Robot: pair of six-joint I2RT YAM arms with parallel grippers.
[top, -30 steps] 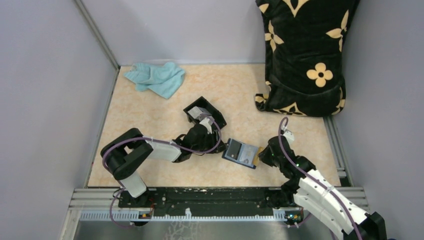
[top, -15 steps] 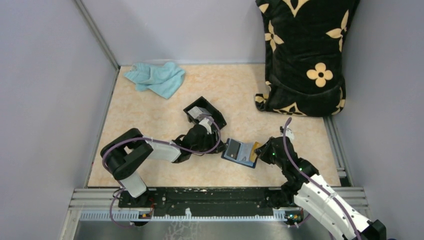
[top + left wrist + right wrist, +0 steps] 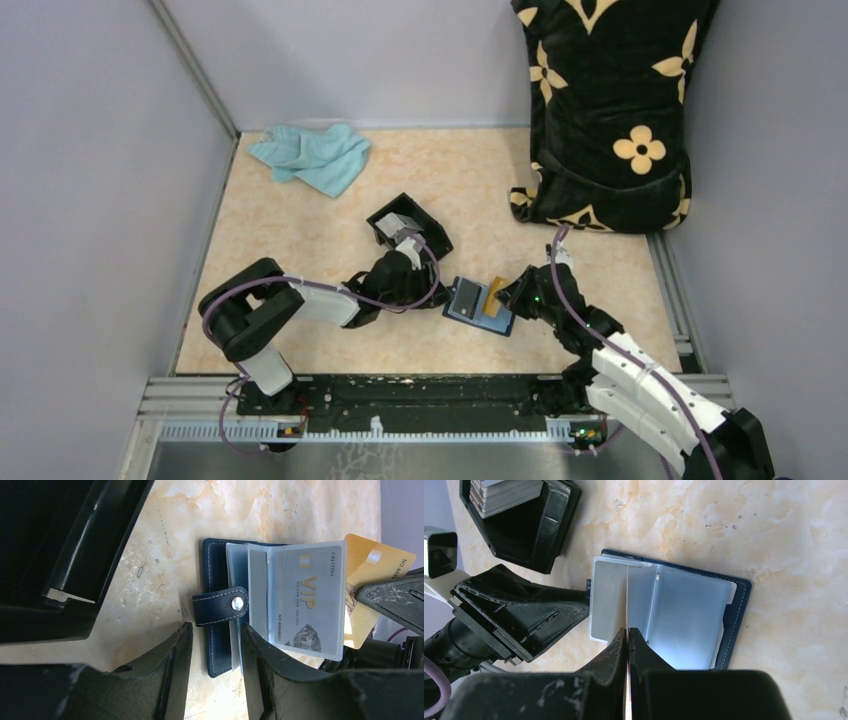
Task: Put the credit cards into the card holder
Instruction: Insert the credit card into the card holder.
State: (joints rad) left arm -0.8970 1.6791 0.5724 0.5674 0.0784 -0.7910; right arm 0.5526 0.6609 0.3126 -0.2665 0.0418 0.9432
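Observation:
The card holder [image 3: 472,305] is a navy wallet lying open on the table, with its clear sleeves [image 3: 684,615] fanned out. One sleeve holds a grey VIP card [image 3: 305,597]. My right gripper [image 3: 512,292] is shut on an orange-yellow credit card [image 3: 375,570], which is seen edge-on in the right wrist view as a thin pale line [image 3: 628,590] over the sleeves. My left gripper [image 3: 216,627] stands open astride the wallet's spine edge, just below the snap tab [image 3: 220,607]. Its right finger touches the sleeves and its left finger is clear of the cover.
A black open-topped box [image 3: 408,228] holding a stack of cards [image 3: 504,492] sits just behind the left gripper. A teal cloth [image 3: 312,158] lies at the back left. A black flowered cushion [image 3: 610,110] stands at the back right. Grey walls enclose the table.
My right gripper has carried the orange card leftward from the wallet's right edge to over the open sleeves. The left gripper and the wallet have stayed put.

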